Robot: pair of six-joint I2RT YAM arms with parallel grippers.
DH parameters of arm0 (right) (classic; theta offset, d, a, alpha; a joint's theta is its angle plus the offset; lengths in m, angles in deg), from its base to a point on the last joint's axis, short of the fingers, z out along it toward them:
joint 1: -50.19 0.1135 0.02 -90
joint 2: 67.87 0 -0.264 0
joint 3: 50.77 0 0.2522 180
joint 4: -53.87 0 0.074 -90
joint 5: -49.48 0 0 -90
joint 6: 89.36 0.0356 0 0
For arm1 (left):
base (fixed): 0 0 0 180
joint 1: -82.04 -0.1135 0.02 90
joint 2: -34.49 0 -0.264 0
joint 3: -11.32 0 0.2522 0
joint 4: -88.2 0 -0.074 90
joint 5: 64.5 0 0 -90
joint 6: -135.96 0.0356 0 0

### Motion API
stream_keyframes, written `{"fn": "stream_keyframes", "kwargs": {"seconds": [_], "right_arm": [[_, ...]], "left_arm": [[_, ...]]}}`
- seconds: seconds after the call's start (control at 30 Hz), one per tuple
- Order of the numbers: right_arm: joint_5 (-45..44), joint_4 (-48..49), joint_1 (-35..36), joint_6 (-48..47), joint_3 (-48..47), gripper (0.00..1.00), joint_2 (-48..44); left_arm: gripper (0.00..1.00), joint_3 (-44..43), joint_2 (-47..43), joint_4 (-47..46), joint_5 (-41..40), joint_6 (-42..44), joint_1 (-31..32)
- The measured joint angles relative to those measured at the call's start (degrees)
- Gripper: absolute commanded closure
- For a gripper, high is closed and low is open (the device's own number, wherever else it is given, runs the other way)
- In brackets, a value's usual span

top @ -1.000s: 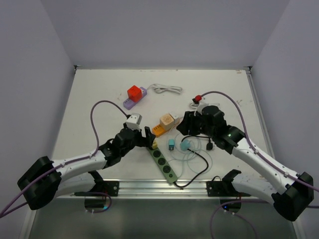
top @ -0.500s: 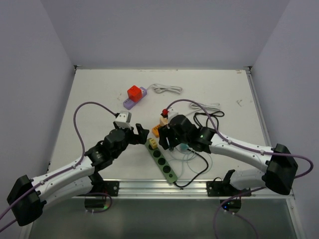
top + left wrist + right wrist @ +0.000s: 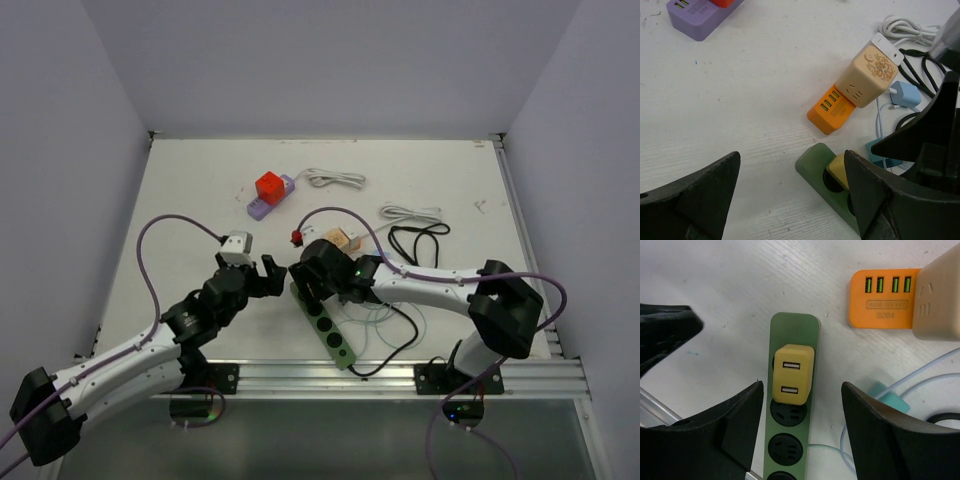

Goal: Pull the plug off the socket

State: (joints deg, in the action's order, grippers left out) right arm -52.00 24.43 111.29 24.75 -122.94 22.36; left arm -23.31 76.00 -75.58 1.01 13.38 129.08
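Extraction is looming: the spread right claw [image 3: 801, 386] is straddling the yellow plug [image 3: 793, 375] to pinch it, the more widely spread left claw [image 3: 790, 165] hovering at 9 o'clock, likely to steady the strip [image 3: 795, 327].

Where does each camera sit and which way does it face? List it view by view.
Top external: above and behind the bases, looking down on the table; both arms show.
Left wrist: on the left arm, facing the end of the green strip; the open left claw frames it.
Right wrist: looking down over the yellow plug; the open right claw straddles it.
Shared: both wrist views show plug, strip and orange block.
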Motion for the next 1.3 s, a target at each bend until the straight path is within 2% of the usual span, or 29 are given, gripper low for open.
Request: {"fn": "stream_keyframes", "kwargs": {"seconds": [0.1, 0.2, 0.23, 0.47, 0.87, 1.3], "right_arm": [[-0.17, 0.28, 0.13, 0.26, -0.48, 0.34, 2.78], [-0.90, 0.33, 0.28, 0.46, -1.22, 0.51, 4.59], [-1.05, 0.26, 0.33, 0.59, -1.49, 0.61, 4.83], [-2.67, -0.31, 0.52, 1.42, -2.75, 0.98, 5.03], [-6.43, -2.89, 0.52, 2.89, -4.13, 1.00, 4.04], [-9.05, 1.14, 0.50, 7.63, -2.21, 1.00, -5.09]], "left_arm": [[0.11, 0.92, -2.10, 0.37, 0.00, -0.74, -0.04], [0.11, 1.64, -3.56, 0.59, 0.00, -1.38, -0.09], [0.11, 2.03, -3.87, 0.59, 0.02, -1.64, -0.11], [0.12, 7.34, -4.55, -0.39, 1.57, -4.37, -0.13], [0.12, 15.23, -0.74, -13.05, 10.84, -7.34, -0.13], [0.11, 17.27, 4.79, -28.26, 20.70, -12.83, -0.13]]}}
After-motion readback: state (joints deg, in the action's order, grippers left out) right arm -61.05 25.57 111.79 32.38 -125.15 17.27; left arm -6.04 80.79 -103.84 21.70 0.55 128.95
